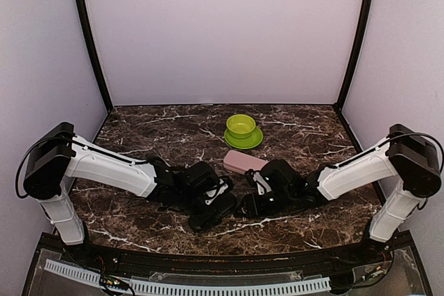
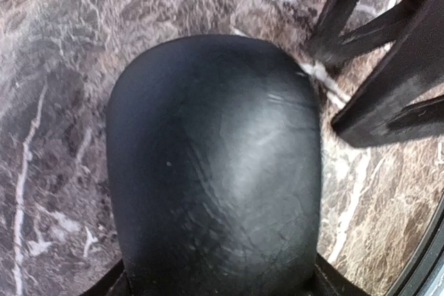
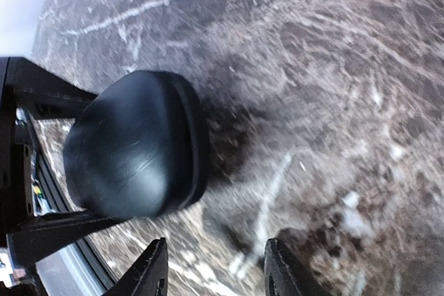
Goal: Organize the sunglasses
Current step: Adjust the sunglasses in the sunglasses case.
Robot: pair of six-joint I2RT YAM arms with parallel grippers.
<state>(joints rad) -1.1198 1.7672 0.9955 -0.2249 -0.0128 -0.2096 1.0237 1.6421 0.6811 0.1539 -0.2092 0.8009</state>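
Sunglasses: none visible, sorting unconfirmed | black case [image 2: 215, 171]: closed, lower centre overhead, between left claw's parted fingers | right claw [image 3: 220, 268]: parted, empty

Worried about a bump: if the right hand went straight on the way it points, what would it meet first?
Probably the bare tabletop; seen from the right hand, the black case lies off to one side, though depth is unclear.
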